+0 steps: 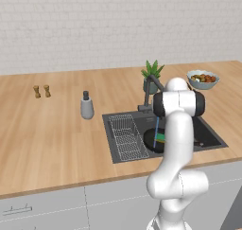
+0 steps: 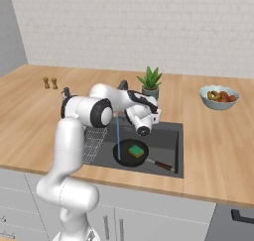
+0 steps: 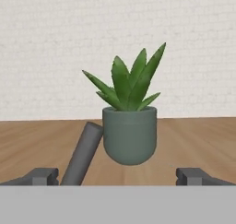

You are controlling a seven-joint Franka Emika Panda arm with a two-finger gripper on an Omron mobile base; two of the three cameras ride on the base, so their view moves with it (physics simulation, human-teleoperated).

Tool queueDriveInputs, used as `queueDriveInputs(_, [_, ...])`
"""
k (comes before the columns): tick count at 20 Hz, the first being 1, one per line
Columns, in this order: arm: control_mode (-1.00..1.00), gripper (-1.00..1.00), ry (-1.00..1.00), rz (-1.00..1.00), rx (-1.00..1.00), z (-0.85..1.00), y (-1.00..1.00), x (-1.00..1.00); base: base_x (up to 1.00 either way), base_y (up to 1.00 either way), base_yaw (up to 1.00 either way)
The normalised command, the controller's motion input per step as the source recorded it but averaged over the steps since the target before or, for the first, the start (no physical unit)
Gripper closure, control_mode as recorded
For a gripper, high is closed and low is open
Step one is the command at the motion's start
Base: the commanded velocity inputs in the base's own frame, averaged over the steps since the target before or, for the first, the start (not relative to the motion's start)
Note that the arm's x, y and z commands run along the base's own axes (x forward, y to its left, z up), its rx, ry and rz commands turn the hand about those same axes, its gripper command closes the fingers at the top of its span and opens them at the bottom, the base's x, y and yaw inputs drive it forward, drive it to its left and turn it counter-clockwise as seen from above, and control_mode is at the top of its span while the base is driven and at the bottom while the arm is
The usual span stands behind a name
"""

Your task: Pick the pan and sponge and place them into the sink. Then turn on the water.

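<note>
Pan (image 2: 130,153): rigid, likely heavy; take hold at the handle.
Sponge (image 2: 136,150): soft, light.
Tool (image 3: 119,176): open, empty.

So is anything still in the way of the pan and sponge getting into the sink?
No. The pan already lies in the sink with the sponge on it, and the water is running. The open gripper hangs above, holding nothing.
</note>
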Motion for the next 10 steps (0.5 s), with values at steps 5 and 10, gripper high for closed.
queueDriveInputs(5, [-1.0, -1.0, 0.0, 0.0, 0.05, 0.0, -1.0, 0.0, 0.0, 0.0, 0.0])
queueDriveInputs(10, [-1.0, -1.0, 0.0, 0.0, 0.02, 0.0, -0.9, 0.0, 0.0, 0.0, 0.0])
